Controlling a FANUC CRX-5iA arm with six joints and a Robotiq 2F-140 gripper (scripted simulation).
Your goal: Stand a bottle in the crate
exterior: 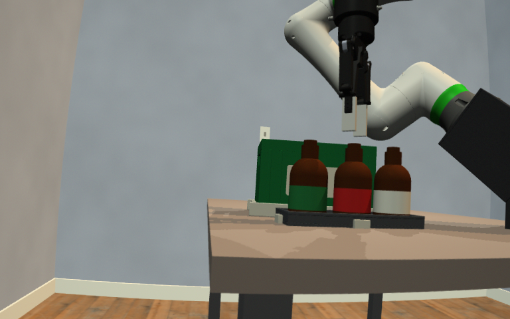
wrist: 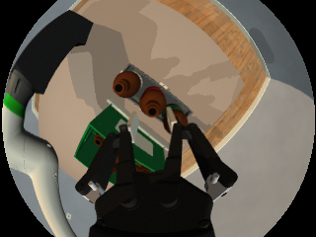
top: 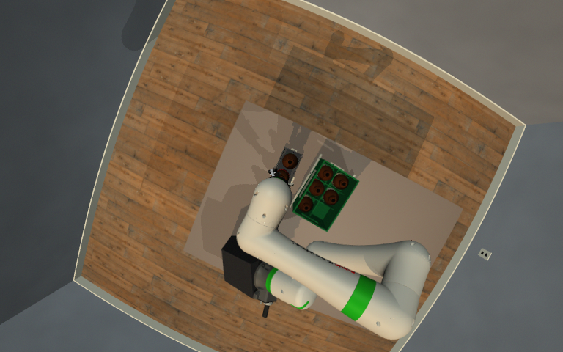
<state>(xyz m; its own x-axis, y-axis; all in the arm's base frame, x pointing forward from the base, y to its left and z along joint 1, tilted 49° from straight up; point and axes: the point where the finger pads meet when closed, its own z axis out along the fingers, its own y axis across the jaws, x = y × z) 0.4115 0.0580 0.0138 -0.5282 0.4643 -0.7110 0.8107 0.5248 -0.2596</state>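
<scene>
The black tray (top: 297, 152) (exterior: 319, 220) (wrist: 166, 94) holds three upright bottles in a row: green-label (top: 289, 160) (exterior: 308, 195) (wrist: 180, 119), red-label (exterior: 352, 197) (wrist: 152, 103) in the middle, and white-label (exterior: 392, 201) (wrist: 127, 84). In the top view the arm hides the white-label one. The green crate (exterior: 272, 173) (wrist: 105, 123) holds several brown bottles, one per cell; one cell (top: 320, 210) is empty, at the lower right corner in the top view. My gripper (exterior: 354, 132) (wrist: 152, 116) is partly open and empty, pointing down, its tips a little above the red-label bottle's cap.
The table (top: 394, 203) (exterior: 338, 244) carries crate and tray side by side, with a narrow gap between. Light clamps (exterior: 361, 224) sit at the tray's edge. The crate walls stand nearly as high as the tray bottles' caps in the exterior view. A black box (top: 238, 265) stands beside the arm.
</scene>
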